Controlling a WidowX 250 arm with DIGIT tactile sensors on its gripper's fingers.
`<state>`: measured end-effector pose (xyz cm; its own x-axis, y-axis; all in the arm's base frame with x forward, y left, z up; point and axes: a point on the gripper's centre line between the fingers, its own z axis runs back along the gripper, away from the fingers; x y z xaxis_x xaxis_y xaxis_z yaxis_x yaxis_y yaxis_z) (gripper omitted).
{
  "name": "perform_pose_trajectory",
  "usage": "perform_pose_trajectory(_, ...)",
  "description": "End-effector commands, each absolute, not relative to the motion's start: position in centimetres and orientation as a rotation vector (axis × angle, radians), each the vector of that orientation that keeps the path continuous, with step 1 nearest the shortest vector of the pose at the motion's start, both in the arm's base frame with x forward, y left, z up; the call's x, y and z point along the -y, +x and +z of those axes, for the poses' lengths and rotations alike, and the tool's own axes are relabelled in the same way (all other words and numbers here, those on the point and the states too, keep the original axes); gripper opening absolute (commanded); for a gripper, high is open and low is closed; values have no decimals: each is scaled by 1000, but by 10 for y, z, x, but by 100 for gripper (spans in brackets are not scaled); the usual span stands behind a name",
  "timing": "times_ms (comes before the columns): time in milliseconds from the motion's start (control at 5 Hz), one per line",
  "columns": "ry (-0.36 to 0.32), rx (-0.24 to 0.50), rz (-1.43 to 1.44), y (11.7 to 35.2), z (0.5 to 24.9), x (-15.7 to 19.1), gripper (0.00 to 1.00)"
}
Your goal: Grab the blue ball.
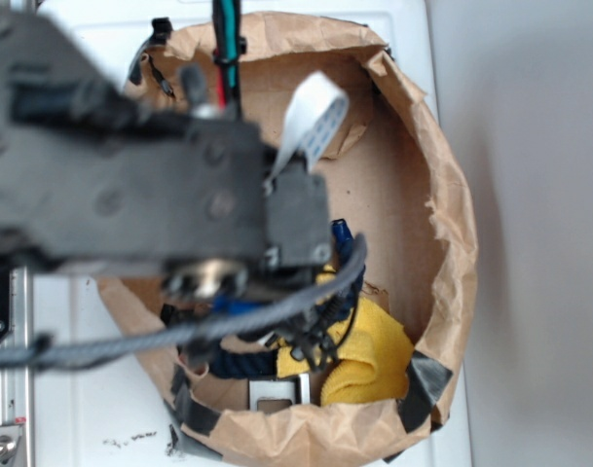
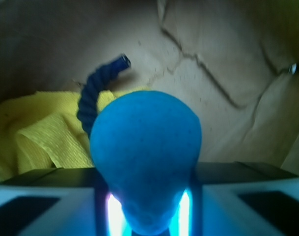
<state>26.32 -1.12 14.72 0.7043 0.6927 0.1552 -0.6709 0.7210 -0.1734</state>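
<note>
The blue ball (image 2: 145, 147) fills the middle of the wrist view, pinched narrow at its lower end between the two dark fingers (image 2: 66, 196) of my gripper (image 2: 147, 216), which is shut on it. In the exterior view the blurred black arm (image 1: 130, 185) covers the gripper, and only a sliver of blue (image 1: 240, 305) shows beneath it, inside the brown paper bag (image 1: 452, 243).
A crumpled yellow cloth (image 2: 41, 132) (image 1: 374, 355) lies on the bag floor behind the ball. A dark navy twisted rope (image 2: 93, 93) (image 1: 345, 238) arches over it. The paper walls rise all around, with black tape patches (image 1: 427, 379) and a small metal piece (image 1: 277, 394) near the front rim.
</note>
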Motion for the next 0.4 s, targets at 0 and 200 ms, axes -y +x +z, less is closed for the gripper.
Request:
perform_pose_trajectory(0, -53, 271, 774, 263, 169, -12, 0)
perform_pose_trajectory(200, -41, 332, 810, 262, 168, -15, 28)
